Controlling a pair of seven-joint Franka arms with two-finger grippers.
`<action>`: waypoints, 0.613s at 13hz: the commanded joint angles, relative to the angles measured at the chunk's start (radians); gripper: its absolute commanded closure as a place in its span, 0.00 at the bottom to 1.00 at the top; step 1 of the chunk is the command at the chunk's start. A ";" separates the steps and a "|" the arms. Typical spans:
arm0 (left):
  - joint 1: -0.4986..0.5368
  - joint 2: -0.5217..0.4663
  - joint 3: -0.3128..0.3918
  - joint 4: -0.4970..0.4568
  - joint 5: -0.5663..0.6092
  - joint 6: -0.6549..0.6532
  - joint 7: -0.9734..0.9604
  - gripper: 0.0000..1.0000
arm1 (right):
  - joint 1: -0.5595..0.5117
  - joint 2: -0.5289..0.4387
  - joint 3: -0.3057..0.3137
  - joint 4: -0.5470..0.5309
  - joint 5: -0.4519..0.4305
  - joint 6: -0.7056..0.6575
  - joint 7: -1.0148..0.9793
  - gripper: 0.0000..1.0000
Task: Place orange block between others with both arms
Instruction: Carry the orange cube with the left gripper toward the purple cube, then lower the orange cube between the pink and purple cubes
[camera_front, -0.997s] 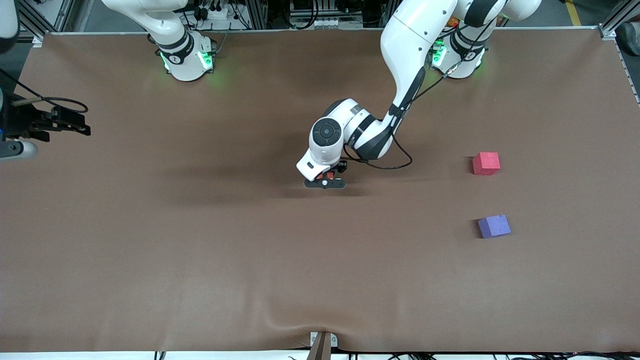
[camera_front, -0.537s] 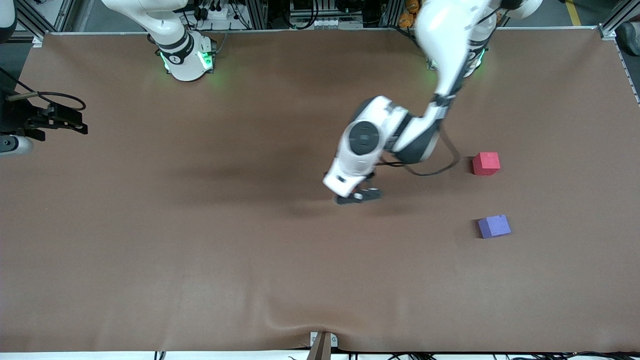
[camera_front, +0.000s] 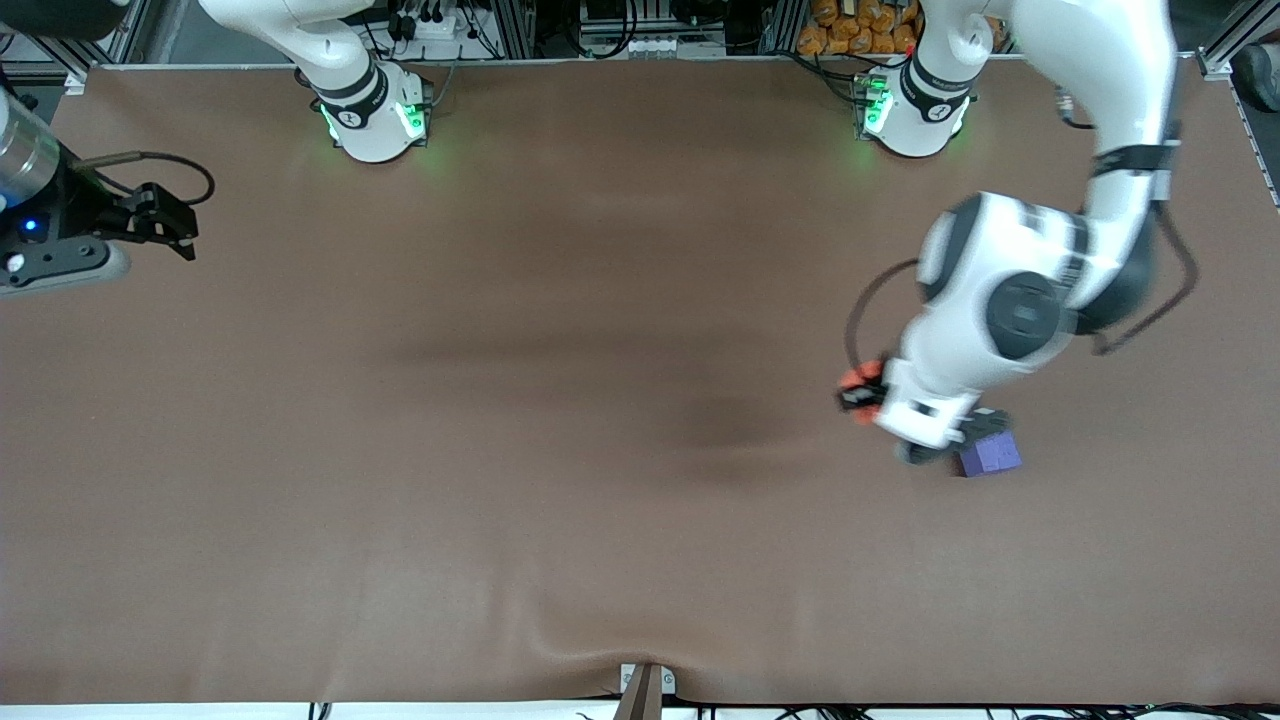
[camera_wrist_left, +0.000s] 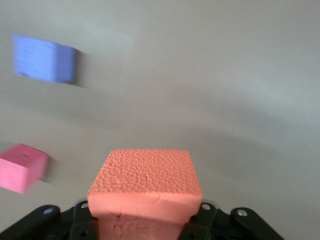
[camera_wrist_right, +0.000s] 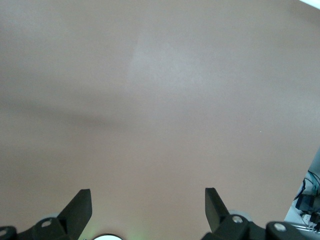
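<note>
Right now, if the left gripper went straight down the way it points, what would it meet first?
Probably the bare brown table cover. The left gripper, shut on the orange block, hangs over open cover; the purple-blue block and pinkish-red block sit off to one side, though depth is unclear.

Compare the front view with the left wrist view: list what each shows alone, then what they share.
Front view only: both green-lit bases, and the right gripper, open, waiting at the right arm's end of the table.
Left wrist view only: the pinkish-red block.
Shared: the orange block in the shut left gripper, the purple-blue block, and the brown table.
</note>
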 joint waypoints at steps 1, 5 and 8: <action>0.140 -0.013 -0.019 -0.064 0.014 0.008 0.145 1.00 | -0.011 0.007 -0.011 0.021 -0.018 -0.010 0.075 0.00; 0.224 0.002 -0.016 -0.184 0.037 0.155 0.231 1.00 | -0.065 0.015 -0.012 0.021 -0.012 0.000 0.110 0.00; 0.251 0.009 -0.018 -0.320 0.059 0.314 0.260 1.00 | -0.132 0.015 -0.012 0.012 0.037 -0.003 0.112 0.00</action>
